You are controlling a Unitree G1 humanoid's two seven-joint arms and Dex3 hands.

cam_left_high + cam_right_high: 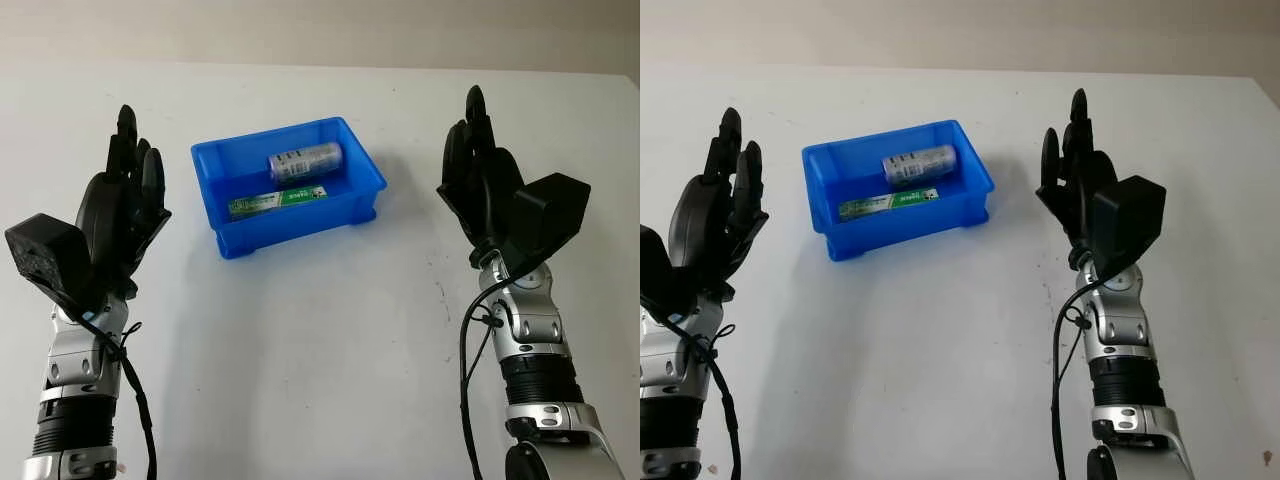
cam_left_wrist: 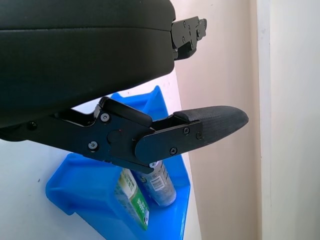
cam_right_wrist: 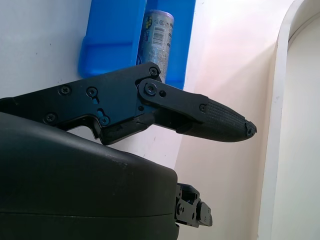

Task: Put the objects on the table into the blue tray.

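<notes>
Left hand point(image 1: 125, 205) is raised to the left of the tray point(image 1: 365, 165), open, nothing held, nothing touched. Right hand point(image 1: 480, 180) is raised to the right of the tray, likewise open and empty. Both hands are kept well apart from the tray and above the table point(image 1: 320, 340). Can point(image 1: 305, 160) is seen lying on its side inside the tray, toward the far wall. Green box point(image 1: 277, 201) is laid flat in the tray, just beside the can, along the near wall.
</notes>
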